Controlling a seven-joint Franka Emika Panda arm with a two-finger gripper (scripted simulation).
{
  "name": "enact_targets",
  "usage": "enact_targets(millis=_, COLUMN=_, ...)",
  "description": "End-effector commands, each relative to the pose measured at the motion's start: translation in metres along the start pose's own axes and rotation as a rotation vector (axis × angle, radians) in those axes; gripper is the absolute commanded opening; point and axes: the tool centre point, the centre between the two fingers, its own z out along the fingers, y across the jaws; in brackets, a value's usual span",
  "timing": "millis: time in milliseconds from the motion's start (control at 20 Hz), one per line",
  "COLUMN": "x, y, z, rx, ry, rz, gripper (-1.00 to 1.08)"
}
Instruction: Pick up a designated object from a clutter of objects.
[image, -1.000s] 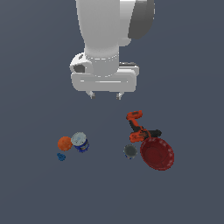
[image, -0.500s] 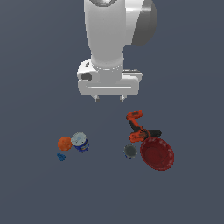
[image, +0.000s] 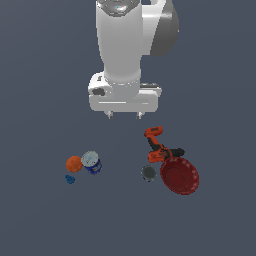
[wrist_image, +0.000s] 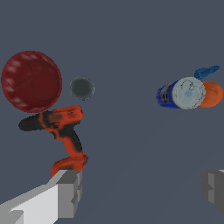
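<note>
Grey tabletop is noted bare beneath the hand (image: 124, 115), held high with fingers apart and empty; blue piece (image: 69, 179) is lodged beside ball (image: 74, 163), crowding access.

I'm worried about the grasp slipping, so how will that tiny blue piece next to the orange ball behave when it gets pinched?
The tiny blue piece looks rigid and very light, so it may skid aside if touched unevenly. Its knobbly, elongated shape probably won't roll far. The orange ball beside it likely would roll if the open hand bumps it.
</note>
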Motion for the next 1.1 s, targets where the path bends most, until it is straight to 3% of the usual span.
enact_targets(millis=0, x=0.006, y=0.005, z=0.003, rx=0.003, ry=0.001, rz=0.015, gripper=1.00)
enact_targets(millis=450, x=0.048, y=0.042, z=0.026, rx=0.019, ry=0.013, rz=0.125, gripper=1.00)
enact_targets(millis=1050, x=0.118, y=0.139, z=0.094, rx=0.027, ry=0.042, rz=0.355, gripper=1.00)
